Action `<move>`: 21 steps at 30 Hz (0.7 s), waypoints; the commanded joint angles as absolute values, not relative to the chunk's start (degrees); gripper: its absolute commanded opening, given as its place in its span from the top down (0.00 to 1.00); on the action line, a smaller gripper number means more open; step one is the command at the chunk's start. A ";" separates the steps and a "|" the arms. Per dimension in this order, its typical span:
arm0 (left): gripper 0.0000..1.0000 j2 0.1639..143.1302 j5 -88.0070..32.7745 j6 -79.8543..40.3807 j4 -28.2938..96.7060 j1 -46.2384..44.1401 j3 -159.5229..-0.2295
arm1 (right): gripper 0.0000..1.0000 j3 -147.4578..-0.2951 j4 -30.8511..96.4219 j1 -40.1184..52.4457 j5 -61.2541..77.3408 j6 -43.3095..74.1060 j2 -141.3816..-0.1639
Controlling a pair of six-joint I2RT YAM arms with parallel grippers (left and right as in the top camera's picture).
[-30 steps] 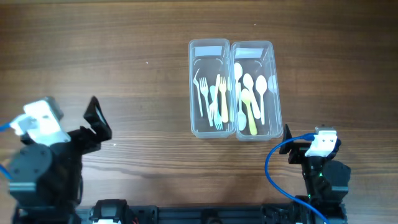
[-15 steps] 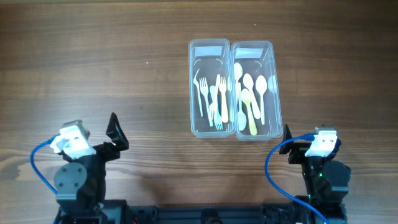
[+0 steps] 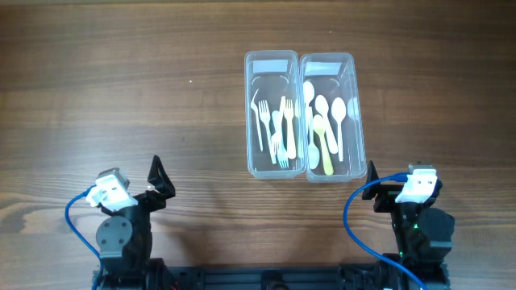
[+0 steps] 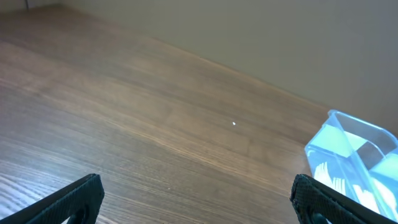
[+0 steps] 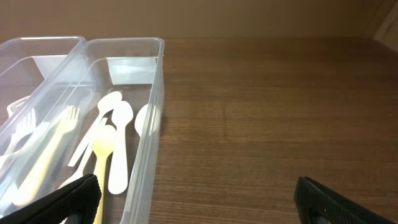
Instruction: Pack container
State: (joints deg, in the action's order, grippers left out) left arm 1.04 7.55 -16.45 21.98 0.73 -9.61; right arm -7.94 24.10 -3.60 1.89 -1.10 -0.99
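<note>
My left jaws sit at the near left edge of the tabletop (image 3: 113,89), spread wide and holding nothing. The bins lie well apart from them, ahead and to the right. The fork bin (image 3: 271,58) holds forks (image 3: 282,130). Touching its right side, the spoon bin (image 3: 326,59) holds spoons (image 3: 321,125). My right jaws, also spread and empty, hover near the spoon bin's near right corner.
</note>
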 commanded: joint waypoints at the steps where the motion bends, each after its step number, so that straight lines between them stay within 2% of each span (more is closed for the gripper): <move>1: 0.00 0.16 6.90 -17.19 21.43 1.26 -8.23 | 0.00 -7.90 23.83 -3.84 2.55 0.03 -0.21; 21: 0.00 0.16 6.87 -17.19 20.40 1.83 -6.31 | 0.00 -7.90 23.83 -3.84 2.55 0.01 -0.21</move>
State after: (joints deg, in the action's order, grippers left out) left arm 0.82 7.53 -16.69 20.69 1.48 -6.90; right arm -7.94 24.10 -3.60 1.91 -1.10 -0.99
